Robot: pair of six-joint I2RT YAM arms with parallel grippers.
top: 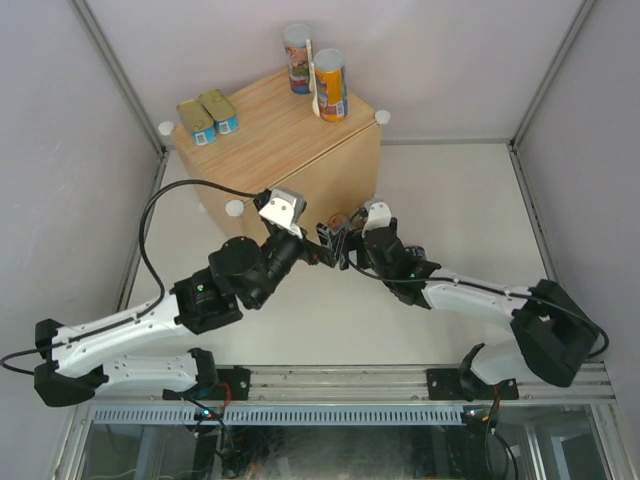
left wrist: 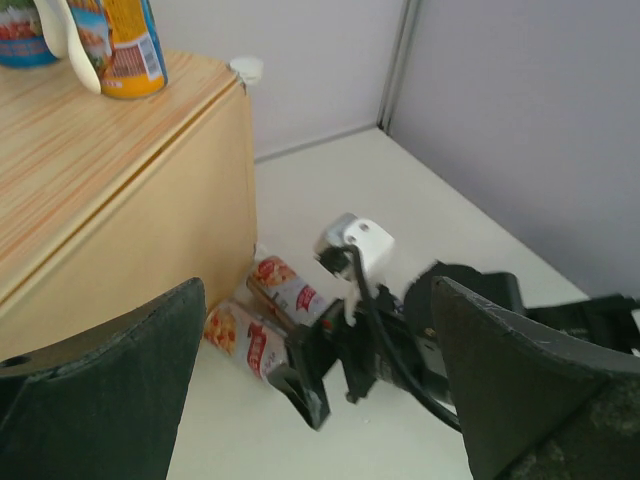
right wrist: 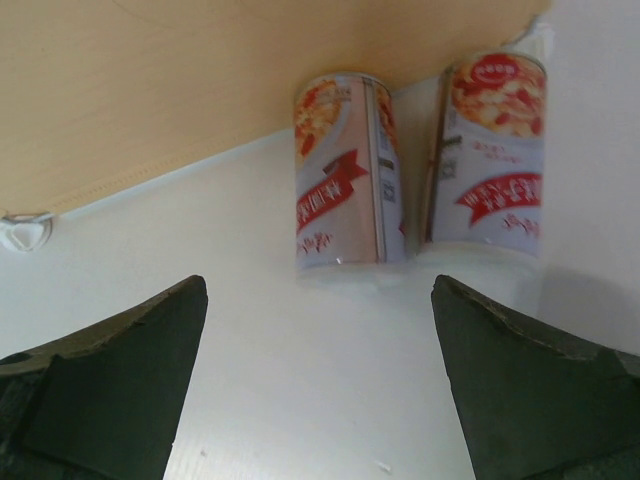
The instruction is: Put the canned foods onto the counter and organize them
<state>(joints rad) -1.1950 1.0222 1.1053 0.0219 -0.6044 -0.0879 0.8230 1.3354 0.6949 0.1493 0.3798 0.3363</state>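
Both pincers are spread wide, nothing held. Right gripper (right wrist: 318,288) faces two red-white cans (right wrist: 345,170) lying side by side on the white table (right wrist: 300,400) at the foot of the counter (right wrist: 150,80), not touching them. Left gripper (left wrist: 317,285) is well above the right one. On the counter top: two flat tins (top: 208,117), orange can (top: 331,85), blue-labelled can (top: 297,58).

left fingers (left wrist: 110,390) and right fingers (right wrist: 110,390) spread wide, left well above right
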